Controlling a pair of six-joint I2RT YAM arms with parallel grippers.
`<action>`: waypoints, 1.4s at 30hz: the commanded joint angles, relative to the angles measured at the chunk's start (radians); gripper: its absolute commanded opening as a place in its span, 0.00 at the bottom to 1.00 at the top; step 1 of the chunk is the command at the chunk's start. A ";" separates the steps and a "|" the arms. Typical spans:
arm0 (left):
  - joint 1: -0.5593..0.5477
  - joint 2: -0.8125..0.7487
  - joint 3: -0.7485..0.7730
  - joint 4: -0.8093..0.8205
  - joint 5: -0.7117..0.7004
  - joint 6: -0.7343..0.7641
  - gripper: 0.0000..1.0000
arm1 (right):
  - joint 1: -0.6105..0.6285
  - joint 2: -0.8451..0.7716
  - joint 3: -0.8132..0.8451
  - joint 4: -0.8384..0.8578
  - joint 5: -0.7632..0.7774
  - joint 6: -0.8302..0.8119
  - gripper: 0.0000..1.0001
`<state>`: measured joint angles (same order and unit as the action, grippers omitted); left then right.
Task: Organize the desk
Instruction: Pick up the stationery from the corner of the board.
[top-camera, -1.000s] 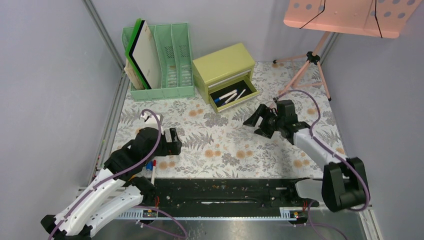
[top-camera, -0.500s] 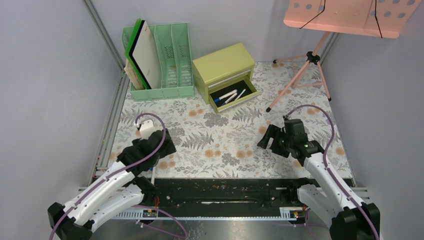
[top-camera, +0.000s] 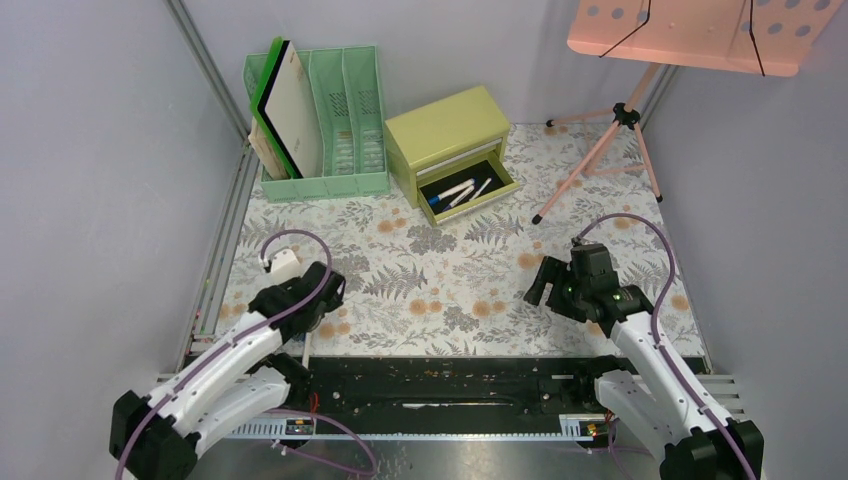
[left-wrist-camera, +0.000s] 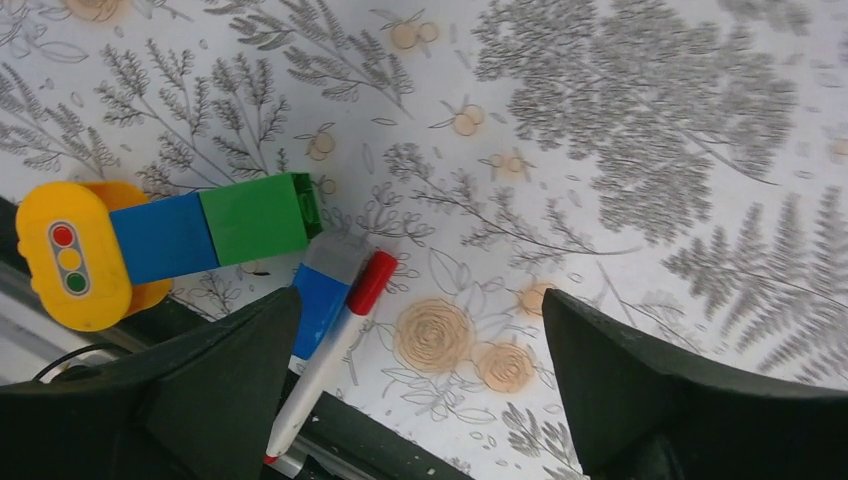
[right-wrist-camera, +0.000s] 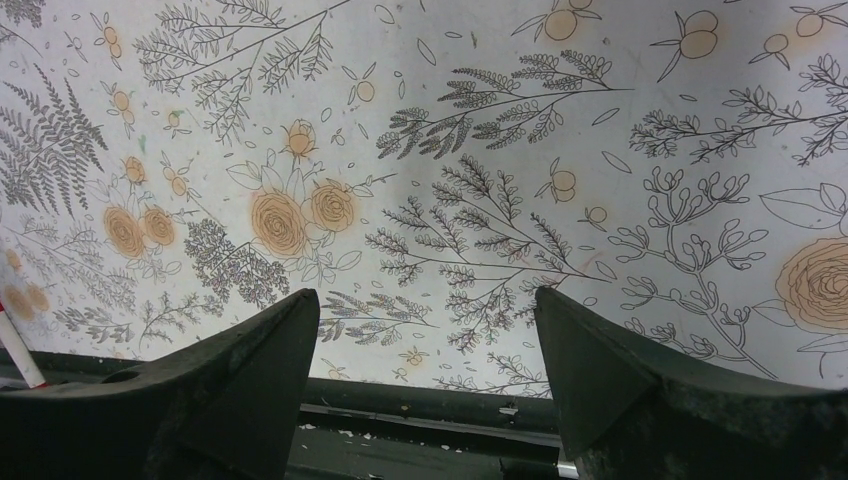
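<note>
The desk (top-camera: 440, 270) is a pale top printed with grey ferns and orange flowers. At its near left edge lie a white marker with a red cap (left-wrist-camera: 330, 360), a small blue block (left-wrist-camera: 318, 305), and a toy bar of yellow traffic-light, blue and green bricks (left-wrist-camera: 160, 238). My left gripper (left-wrist-camera: 420, 300) hovers open just above and right of the marker, holding nothing; in the top view the left gripper (top-camera: 315, 290) sits near the left front. My right gripper (right-wrist-camera: 425, 295) is open and empty over bare desk; the right gripper (top-camera: 545, 282) is at the right front.
A green file rack (top-camera: 330, 110) with boards stands at the back left. Beside it is a yellow-green drawer chest (top-camera: 445, 135), its drawer (top-camera: 465, 190) open with pens inside. A pink tripod stand (top-camera: 610, 130) is at the back right. A black rail (top-camera: 450, 380) runs along the near edge.
The right arm has pulled back from near the open drawer to the right front. The left arm has drawn back and lowered toward the near left edge.
</note>
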<state>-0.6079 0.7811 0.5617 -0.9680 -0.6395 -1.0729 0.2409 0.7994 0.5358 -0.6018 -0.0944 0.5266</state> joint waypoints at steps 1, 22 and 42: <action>0.091 0.118 0.029 0.074 0.077 0.079 0.92 | -0.004 0.006 0.026 -0.013 0.016 -0.020 0.86; 0.260 0.272 0.019 0.238 0.281 0.237 0.85 | -0.005 0.004 0.017 -0.001 -0.017 -0.020 0.86; 0.248 0.035 0.008 0.164 0.501 0.190 0.87 | -0.003 0.003 -0.001 0.018 -0.118 -0.025 0.87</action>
<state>-0.3523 0.8375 0.5682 -0.7631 -0.1825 -0.8215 0.2401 0.8051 0.5346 -0.5983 -0.1825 0.5186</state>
